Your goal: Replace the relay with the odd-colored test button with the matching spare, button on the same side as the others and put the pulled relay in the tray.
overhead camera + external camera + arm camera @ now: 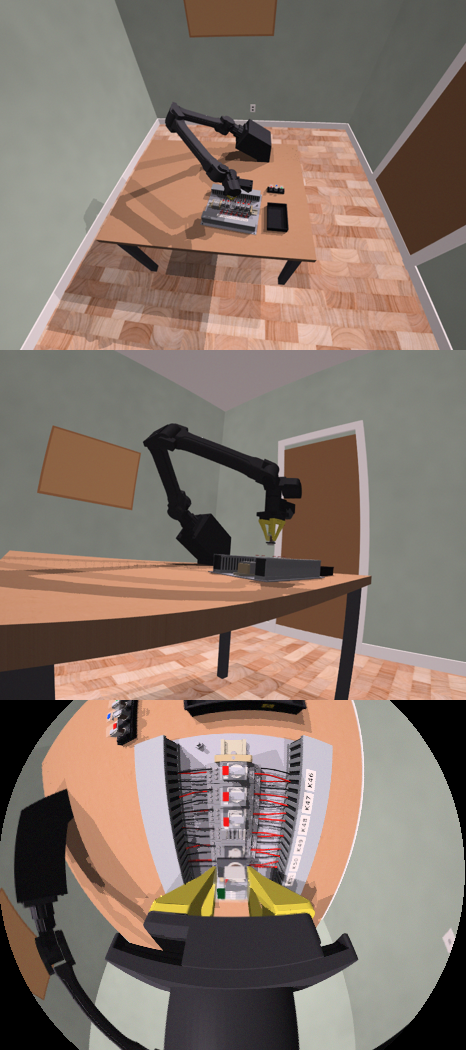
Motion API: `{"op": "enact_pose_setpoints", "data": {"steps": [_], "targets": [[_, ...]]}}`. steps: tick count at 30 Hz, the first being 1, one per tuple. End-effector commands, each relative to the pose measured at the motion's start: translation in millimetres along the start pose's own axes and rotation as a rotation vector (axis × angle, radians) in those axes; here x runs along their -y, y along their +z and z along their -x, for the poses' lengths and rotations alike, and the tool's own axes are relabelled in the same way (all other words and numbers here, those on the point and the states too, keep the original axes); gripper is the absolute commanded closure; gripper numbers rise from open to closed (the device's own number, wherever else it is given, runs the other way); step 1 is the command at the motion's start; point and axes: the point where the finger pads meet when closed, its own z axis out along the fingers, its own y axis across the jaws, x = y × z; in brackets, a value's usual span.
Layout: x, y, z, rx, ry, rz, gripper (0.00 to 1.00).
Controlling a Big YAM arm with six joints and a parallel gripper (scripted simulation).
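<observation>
My gripper is shut on a relay with a green button, held upright above the row; the green button is on its left side in the wrist view. Red-button relays stand in the row, their buttons also on the left. An empty socket shows below them. Beyond it another relay is partly hidden by the held one. The spare holder carries spares with red, blue and green buttons. The black tray looks empty.
Grey wire ducts run along both sides of the row and stand up from the panel. Red and black wires lie between ducts and sockets. Holder and tray are to the right of the panel in the top view.
</observation>
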Motion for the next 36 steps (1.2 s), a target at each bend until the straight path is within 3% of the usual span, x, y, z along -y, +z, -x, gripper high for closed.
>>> {"op": "enact_pose_setpoints", "data": {"steps": [1, 9, 22, 36], "targets": [[10, -20.6, 18, 0.012, -0.007, -0.039, 1.00], [12, -21.9, 30, 0.013, -0.004, -0.040, 1.00], [14, -23.6, 77, 0.014, -0.003, -0.040, 1.00], [16, -26.3, 164, 0.015, -0.002, -0.041, 1.00]]}}
